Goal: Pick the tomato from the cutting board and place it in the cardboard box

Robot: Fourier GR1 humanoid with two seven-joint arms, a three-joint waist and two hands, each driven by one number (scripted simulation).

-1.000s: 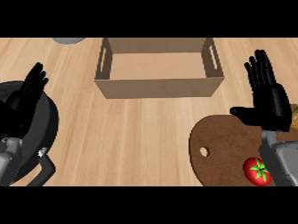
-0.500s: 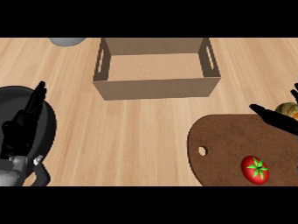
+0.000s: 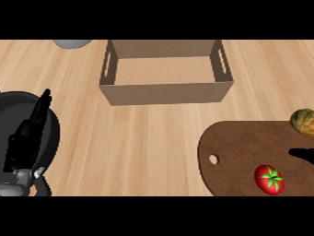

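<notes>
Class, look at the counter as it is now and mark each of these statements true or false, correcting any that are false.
1. The tomato lies on the cutting board. True.
2. The box already holds the tomato. False: nothing shows inside the box.
3. The left robot hand shows over the dark pan at the view's left. True.
4. The right robot hand is curled round the tomato. False: only fingers show at the right edge, apart from the tomato.
5. A grey object sits beside the tomato on the board. False: it is at the top edge, left of the box.
</notes>
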